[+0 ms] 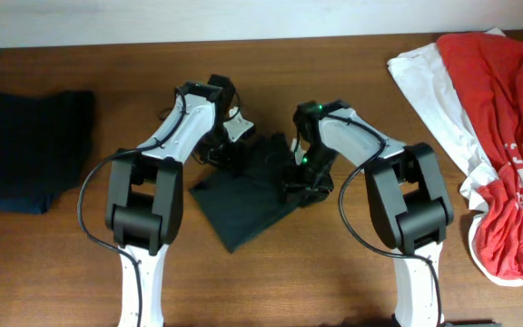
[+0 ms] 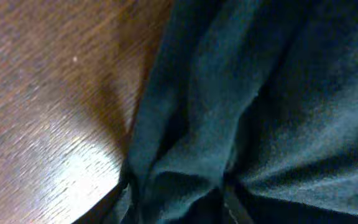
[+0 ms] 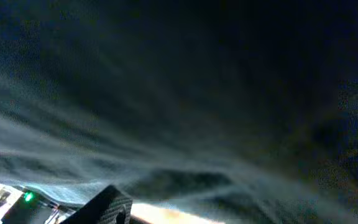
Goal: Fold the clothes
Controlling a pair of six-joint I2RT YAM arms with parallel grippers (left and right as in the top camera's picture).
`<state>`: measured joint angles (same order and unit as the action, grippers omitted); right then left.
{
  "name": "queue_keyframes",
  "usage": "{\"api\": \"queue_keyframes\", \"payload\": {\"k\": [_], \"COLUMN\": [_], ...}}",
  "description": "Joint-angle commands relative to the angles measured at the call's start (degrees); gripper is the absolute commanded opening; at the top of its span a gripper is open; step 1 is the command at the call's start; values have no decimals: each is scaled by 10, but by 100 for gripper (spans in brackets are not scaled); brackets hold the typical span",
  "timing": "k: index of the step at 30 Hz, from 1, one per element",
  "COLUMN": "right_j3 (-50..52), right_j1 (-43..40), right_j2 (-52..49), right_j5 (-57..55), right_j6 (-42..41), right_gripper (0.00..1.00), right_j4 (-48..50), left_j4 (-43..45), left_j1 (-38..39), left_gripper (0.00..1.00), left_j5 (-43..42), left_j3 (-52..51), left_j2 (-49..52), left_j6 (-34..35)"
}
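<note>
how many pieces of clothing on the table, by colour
dark: 2, centre shirt and left pile
red shirt: 1
white garment: 1
total: 4

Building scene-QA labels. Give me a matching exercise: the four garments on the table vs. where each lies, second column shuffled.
Things:
1. dark T-shirt
2. folded dark garment
3. red shirt
4. white garment

Places:
A. far left of the table
B. far right edge
C. centre
D. upper right, along the red cloth's left side

Pairs: 1-C, 2-A, 3-B, 4-D
</note>
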<state>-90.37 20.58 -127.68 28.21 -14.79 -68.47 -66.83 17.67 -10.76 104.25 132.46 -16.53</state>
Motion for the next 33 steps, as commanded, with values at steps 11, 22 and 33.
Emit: {"api": "queue_keyframes", "payload": {"k": [11, 22, 33], "right_j3": [-267, -363, -364], "right_j1": [-78, -153, -272], "right_j2": [5, 6, 48], "right_j5": [-286, -304, -304], "right_j6": [40, 40, 63], "right_gripper": [51, 51, 51], "right_j4": [-38, -174, -209], "left_j4": [6, 37, -54], "left_j1": [-33, 6, -97], "left_gripper": [77, 90, 0], "left_j5": [-24, -209, 170], "left_j3": [104, 111, 274], "left_j2": [-43, 86, -33], "left_j6": [301, 72, 94]}}
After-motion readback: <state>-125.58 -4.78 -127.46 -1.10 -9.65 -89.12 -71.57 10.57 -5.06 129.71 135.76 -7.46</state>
